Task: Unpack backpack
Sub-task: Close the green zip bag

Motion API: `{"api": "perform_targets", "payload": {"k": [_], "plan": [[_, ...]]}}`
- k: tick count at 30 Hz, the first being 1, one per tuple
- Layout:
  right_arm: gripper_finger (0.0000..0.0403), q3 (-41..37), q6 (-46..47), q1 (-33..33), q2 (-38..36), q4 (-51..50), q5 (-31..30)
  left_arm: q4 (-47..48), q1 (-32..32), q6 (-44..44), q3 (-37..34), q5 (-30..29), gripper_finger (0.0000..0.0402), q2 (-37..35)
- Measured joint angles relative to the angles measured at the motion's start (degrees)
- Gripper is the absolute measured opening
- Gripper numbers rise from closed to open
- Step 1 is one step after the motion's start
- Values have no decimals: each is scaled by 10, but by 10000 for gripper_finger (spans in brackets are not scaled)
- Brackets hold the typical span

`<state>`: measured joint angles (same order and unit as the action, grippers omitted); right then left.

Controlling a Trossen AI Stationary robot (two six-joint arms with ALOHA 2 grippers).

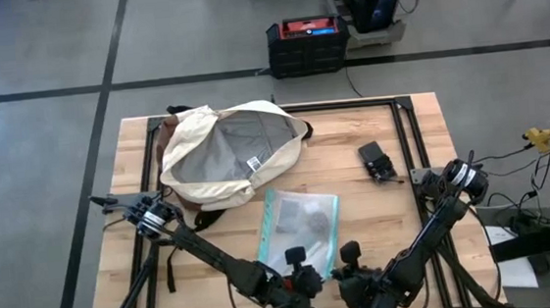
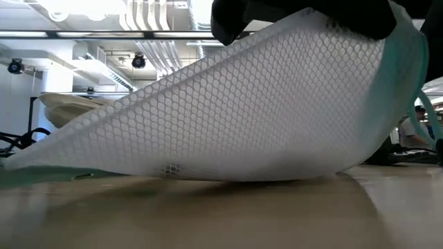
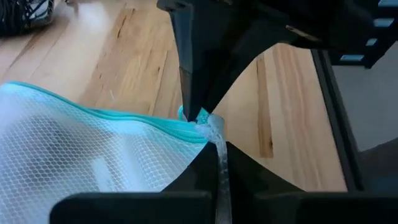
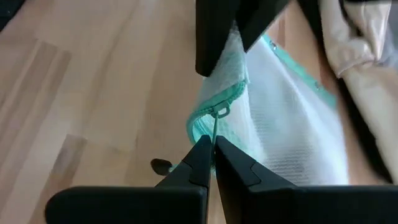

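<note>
Backpack [image 1: 226,158]: upper left, mouth open, well beyond both grippers. Pouch [image 1: 300,226]: centre, long axis running toward bottom edge. Left gripper [image 3: 208,127] clamped on pouch corner; right gripper [image 4: 211,146] pinching its zip pull.

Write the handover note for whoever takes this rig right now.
Left gripper: shut on the mesh pouch, pinching its teal corner at the table's near edge.
Right gripper: shut on the pouch's zip pull, next to the left one.
Backpack: lying open at the table's far left, grey lining showing.
Small black device: on the wood, right of the backpack.
Done: pouch and device are out.
Left: open the pouch, check the backpack for more.
</note>
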<state>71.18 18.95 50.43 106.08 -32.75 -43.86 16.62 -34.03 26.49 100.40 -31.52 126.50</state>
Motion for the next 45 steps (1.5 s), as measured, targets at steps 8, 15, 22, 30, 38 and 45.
{"api": "perform_targets", "payload": {"k": [8,15,22,30,38,45], "plan": [[0,14,-123,6,0,-7,-54,-16,8,56,-2,22,86,5],[0,28,-183,6,0,-36,-72,-22,16,87,-3,2,153,7],[0,34,-241,6,0,-66,-77,-29,18,100,-2,0,170,8],[0,34,-281,5,0,-67,-78,-31,32,90,-2,6,34,8],[0,34,-247,10,0,-67,-77,0,34,89,-2,15,5,-12],[0,23,-204,8,-3,-68,-74,11,34,81,-2,18,2,-25]]}}
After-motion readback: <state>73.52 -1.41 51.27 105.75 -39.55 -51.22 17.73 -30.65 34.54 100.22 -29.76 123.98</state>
